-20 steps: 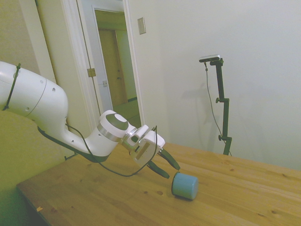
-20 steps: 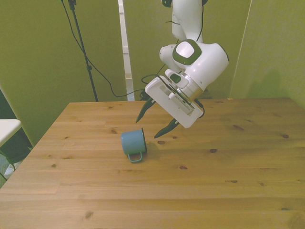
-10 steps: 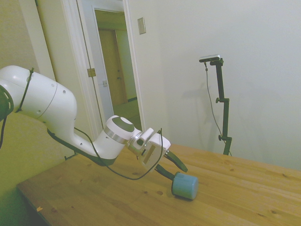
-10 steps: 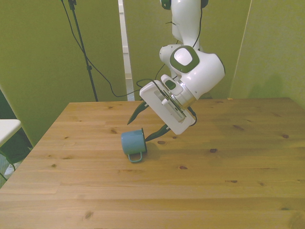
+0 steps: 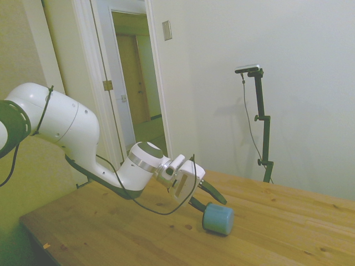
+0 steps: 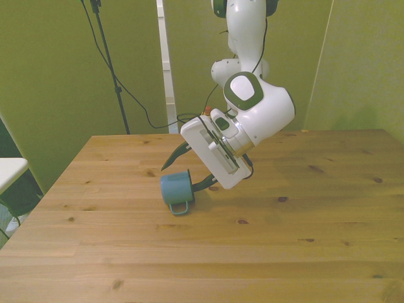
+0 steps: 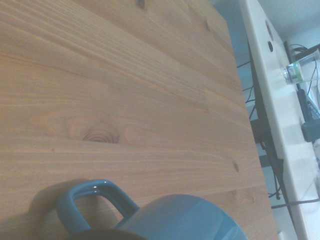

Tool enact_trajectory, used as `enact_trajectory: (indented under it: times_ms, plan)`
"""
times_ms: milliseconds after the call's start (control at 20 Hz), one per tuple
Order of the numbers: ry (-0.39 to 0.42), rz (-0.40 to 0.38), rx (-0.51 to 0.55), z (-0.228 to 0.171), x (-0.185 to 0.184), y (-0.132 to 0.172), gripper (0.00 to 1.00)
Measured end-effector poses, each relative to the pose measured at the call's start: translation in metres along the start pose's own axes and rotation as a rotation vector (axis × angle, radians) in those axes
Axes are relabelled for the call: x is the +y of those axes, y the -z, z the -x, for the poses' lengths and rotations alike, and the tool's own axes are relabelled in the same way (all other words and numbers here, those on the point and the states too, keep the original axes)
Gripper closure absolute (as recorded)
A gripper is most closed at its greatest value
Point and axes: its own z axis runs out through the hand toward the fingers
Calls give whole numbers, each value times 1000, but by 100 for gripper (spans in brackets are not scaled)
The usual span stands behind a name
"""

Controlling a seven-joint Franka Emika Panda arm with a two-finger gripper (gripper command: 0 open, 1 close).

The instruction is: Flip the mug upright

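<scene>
No readable brand, label or writing on anything in view; mug is plain, light blue-teal, glossy outside, no print. It lies on its side on the wooden table, toward the front view's left of centre; loop handle points toward the camera in the front view and rests on or just above the wood, can't tell which; closed base faces right in the side view; mouth points back at the arm.

Pincer is spread wide, holding nothing; dark fingers straddle the mug's mouth end; one sits above and behind the mug, the other low on the front view's right, just beside the rim; contact with the mug not resolvable from either fixed view.

Hidden or unclear: mug interior not visible in side or front view; lower finger's tip hidden at the mug in the front view and in the side view. Wrist view cuts the mug off at the frame edge; only the handle, part of the wall and a sliver of the dark opening show, soft focus; wood grain and knots fill most of the rest.
</scene>
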Motion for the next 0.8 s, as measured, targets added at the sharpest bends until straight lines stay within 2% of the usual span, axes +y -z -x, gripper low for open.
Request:
enact_trajectory:
  times_ms: [350,400,800]
  plan:
    - [-1,16,20,-3,3,-10,0]
    - [-2,21,27,-5,4,-10,100]
    - [-7,41,55,-9,7,-8,100]
